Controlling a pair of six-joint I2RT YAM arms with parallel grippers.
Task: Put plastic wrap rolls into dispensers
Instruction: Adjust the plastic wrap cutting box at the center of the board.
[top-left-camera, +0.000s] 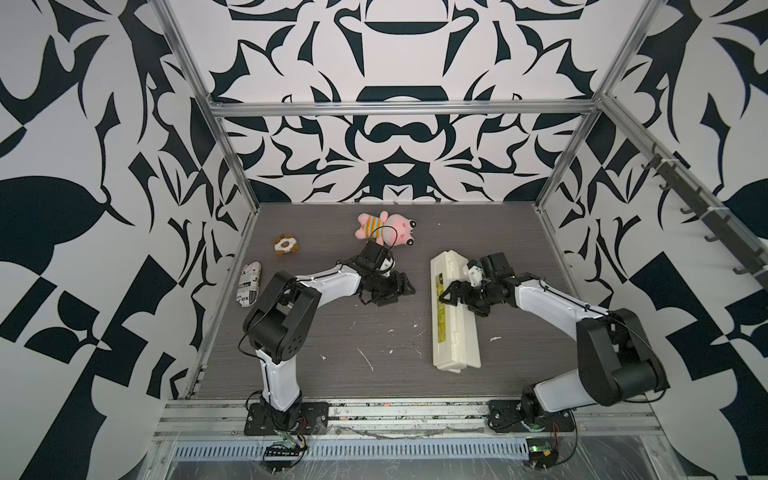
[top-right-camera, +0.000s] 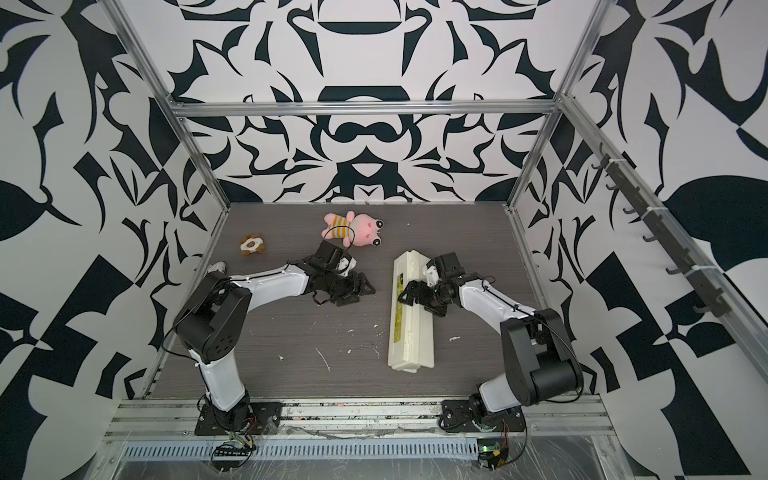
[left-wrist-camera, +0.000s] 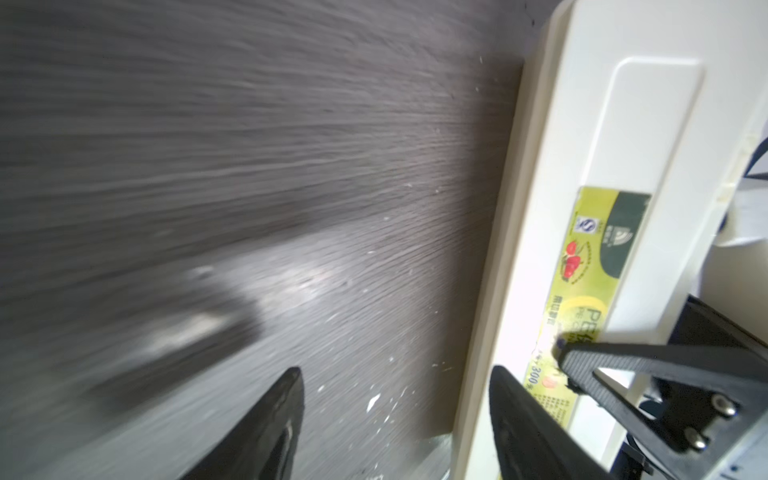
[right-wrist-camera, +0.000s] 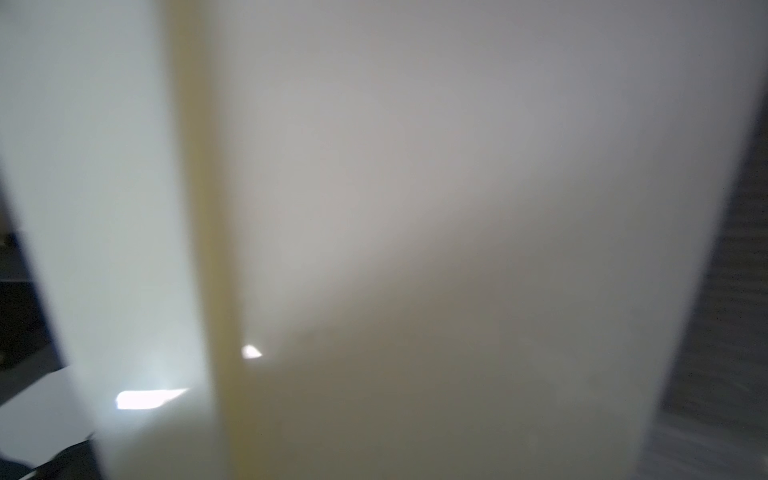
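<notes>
The dispenser (top-left-camera: 455, 332) lies closed on the table (top-left-camera: 332, 324). The right gripper (top-left-camera: 457, 301) is spread and most likely grasps the dispenser. One finger (left-wrist-camera: 623, 357) is laid on the label (left-wrist-camera: 598, 266), probably to press the lid shut. The left gripper (top-left-camera: 403, 291) is held parted and empty beside it. No roll is seen; it is presumably enclosed.

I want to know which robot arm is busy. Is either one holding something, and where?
The left fingers hold nothing. The right fingers touch the dispenser lid at its yellow label, but whether they really grip it cannot be told.
</notes>
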